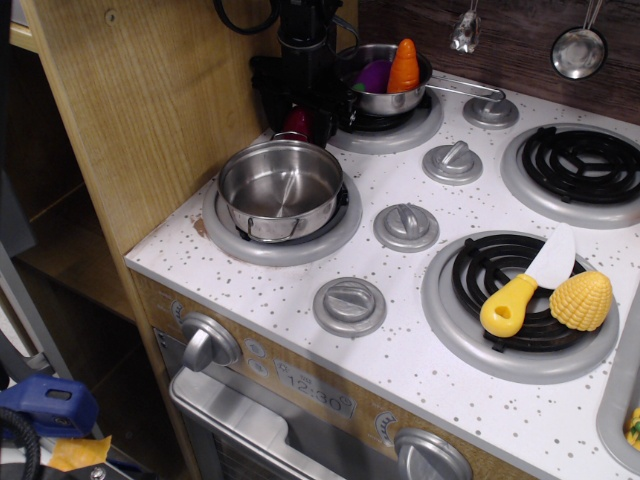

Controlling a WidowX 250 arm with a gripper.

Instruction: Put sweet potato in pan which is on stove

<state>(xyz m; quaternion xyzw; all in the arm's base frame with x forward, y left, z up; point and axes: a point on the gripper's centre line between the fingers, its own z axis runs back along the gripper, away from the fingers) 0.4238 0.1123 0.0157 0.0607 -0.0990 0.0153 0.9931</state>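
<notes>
The dark red sweet potato (296, 123) lies on the stove (400, 340) at the back left, between the two steel pans, and is mostly hidden by my gripper. My black gripper (295, 118) hangs down right over it, jaws open, with a finger on each side of it. An empty steel pan (280, 188) stands on the front left burner, just in front of the sweet potato. A second steel pan (400, 98) on the back left burner holds an orange carrot (403, 65) and a purple toy (375, 75).
A wooden wall (150, 110) rises close on the left of the gripper. A yellow-handled toy knife (525, 290) and a yellow corn piece (581, 300) lie on the front right burner. Grey knobs (406, 226) stand between the burners. Spoons (578, 50) hang at the back.
</notes>
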